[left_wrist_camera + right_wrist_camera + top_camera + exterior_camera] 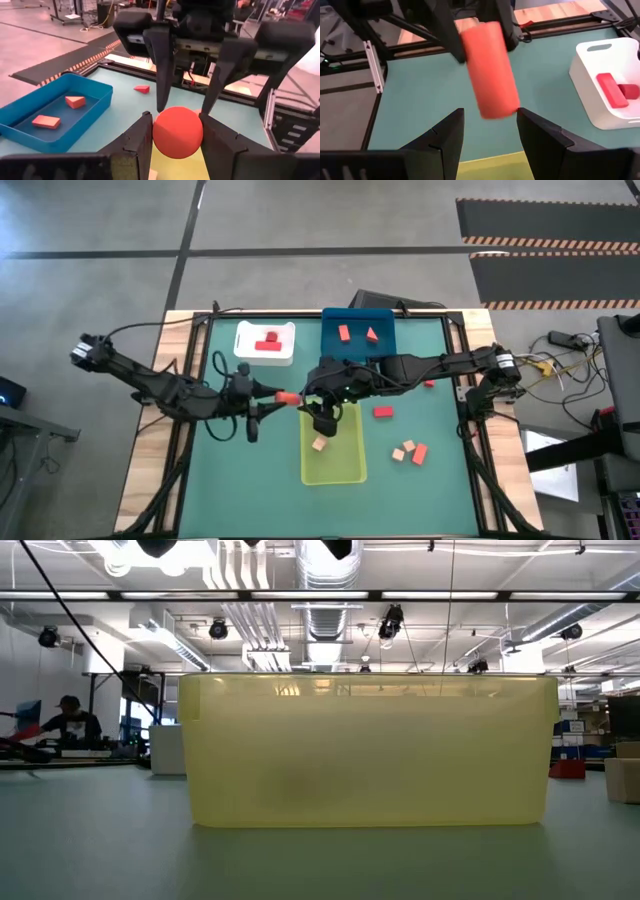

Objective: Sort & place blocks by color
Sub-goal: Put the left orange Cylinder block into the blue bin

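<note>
An orange-red cylinder block (288, 396) hangs above the table's middle, just beyond the far end of the yellow-green bin (333, 448), with my left gripper (274, 395) shut on it. My right gripper (490, 112) faces it from the right, open. Its fingers (161, 75) stand on either side of the cylinder's free end (496, 102); I cannot tell whether they touch it. The yellow-green bin holds a tan block (319, 444). Deep red blocks lie in the white bin (265, 343), orange-red ones in the blue bin (360, 335). My left gripper pinches the cylinder's curved sides (177, 132) between its two fingers (140, 142), at the end toward the table's left. The fingers come nearly level from the left and lie along the cylinder. It is lifted clear, and its other end sticks out toward my right gripper.
Loose blocks lie on the green mat right of the yellow-green bin: a red one (383, 412), another (419, 453), two tan ones (403, 449). The low view is filled by the yellow-green bin's wall (368, 750). A person sits far off in the room (70, 720).
</note>
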Motion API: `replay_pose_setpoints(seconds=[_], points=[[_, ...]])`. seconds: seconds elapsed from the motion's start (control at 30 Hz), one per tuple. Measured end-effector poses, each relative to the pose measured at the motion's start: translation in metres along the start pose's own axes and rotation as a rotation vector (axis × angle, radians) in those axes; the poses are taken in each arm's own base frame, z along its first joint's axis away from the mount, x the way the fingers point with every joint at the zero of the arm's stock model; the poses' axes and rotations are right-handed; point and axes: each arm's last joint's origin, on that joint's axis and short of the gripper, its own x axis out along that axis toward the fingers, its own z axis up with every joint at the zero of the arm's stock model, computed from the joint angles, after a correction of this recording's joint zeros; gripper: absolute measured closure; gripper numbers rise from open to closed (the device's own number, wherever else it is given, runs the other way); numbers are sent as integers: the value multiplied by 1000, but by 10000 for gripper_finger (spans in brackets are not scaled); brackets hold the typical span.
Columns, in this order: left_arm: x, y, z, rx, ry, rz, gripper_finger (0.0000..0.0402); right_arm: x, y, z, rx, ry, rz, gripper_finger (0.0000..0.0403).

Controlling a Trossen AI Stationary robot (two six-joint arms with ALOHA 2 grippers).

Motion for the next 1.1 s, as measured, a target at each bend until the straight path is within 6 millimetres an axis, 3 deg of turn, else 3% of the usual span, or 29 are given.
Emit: replay_pose_setpoints(seconds=[0.4,0.67,0.9,1.1], points=[[26,-12,-8,-15,-28,8,286,3,0,-1,5,6,-1,229],[30,-14,-7,-37,-53,5,286,6,0,-3,1,18,-1,233],[30,-14,-6,-50,-56,-12,285,6,2,-3,-36,17,12,279],[30,-14,-7,-44,-56,0,262,6,1,-3,-23,19,20,280]])
